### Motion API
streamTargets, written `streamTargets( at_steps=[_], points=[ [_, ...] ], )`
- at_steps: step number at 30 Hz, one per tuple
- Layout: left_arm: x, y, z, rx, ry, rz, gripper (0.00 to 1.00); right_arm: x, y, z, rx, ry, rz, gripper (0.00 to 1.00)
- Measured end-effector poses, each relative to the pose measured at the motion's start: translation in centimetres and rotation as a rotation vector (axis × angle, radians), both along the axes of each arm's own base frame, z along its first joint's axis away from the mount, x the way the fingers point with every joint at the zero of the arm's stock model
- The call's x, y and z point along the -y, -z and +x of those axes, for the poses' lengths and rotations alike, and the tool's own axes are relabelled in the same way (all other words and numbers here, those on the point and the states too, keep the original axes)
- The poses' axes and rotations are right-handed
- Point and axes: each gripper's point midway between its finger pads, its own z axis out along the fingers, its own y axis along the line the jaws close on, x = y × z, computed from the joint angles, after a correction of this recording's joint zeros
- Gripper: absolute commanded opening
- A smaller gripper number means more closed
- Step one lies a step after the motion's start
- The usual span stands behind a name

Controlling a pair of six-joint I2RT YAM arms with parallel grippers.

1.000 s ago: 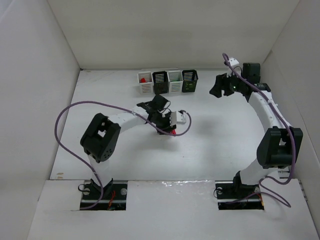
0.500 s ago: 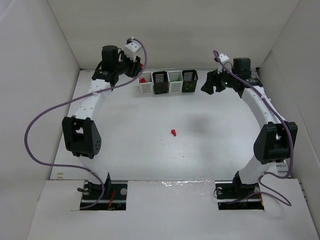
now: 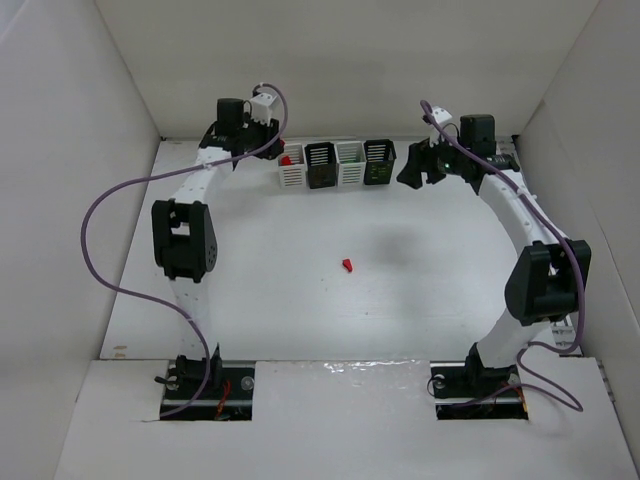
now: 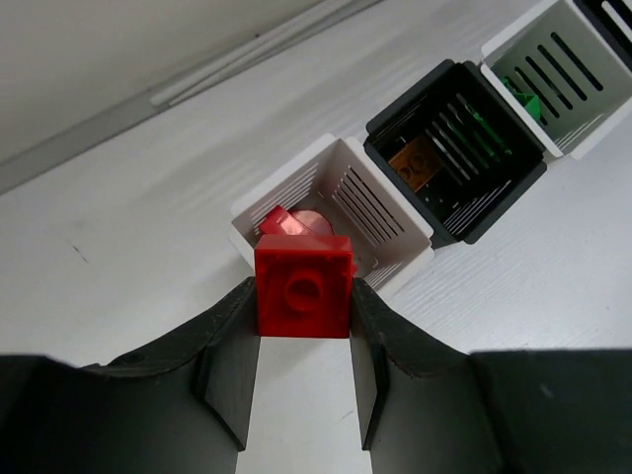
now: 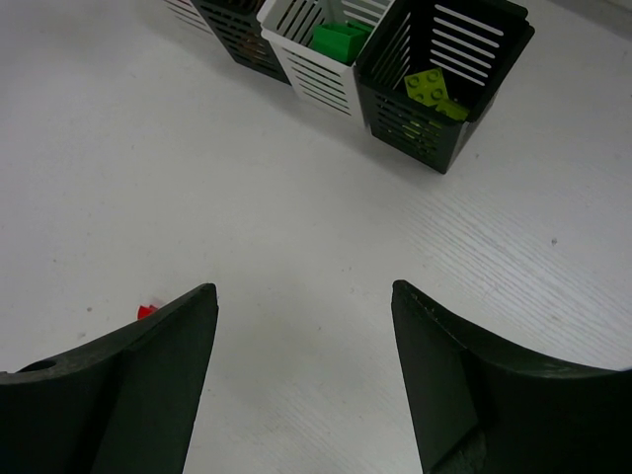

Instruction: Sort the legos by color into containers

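The table (image 3: 250, 290) carried the containers (image 3: 335, 163) in a row at its 12 o'clock edge: white, black, white, black. The leftmost white bin (image 4: 395, 232) already held red pieces, and the far black bin (image 5: 434, 128) held yellow-green ones. The left gripper (image 4: 303, 296) hovered at about 10 o'clock of that white bin in the top view. Its jaws were narrowed onto a red brick (image 4: 303, 286), pinched by its two flat side walls with a stud facing the wrist camera. The right gripper (image 5: 301, 296) stood wide apart and empty at 3 o'clock of the row. One more red lego (image 3: 347, 265) lay loose near the table's middle, at about 6 o'clock from the row. These bricks looked light, rigid and smooth-sided. I judged a square pinch across opposite flat faces the safest hold, since a corner grip would likely let one squirt out.
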Motion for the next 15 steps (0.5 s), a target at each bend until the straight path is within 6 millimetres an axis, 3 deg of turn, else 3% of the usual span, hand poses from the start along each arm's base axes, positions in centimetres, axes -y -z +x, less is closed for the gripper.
streamTargets(
  at_steps=[8,15],
  points=[
    [0.6,-0.5,1.2,0.007,0.003,-0.014,0.21,-0.3,-0.1,0.0,0.003,-0.006,-0.001,0.77],
    [1.8,-0.3,1.0,0.002,0.038,-0.003,0.21,-0.4,-0.1,0.5,0.008,-0.005,-0.002,0.79]
  ],
)
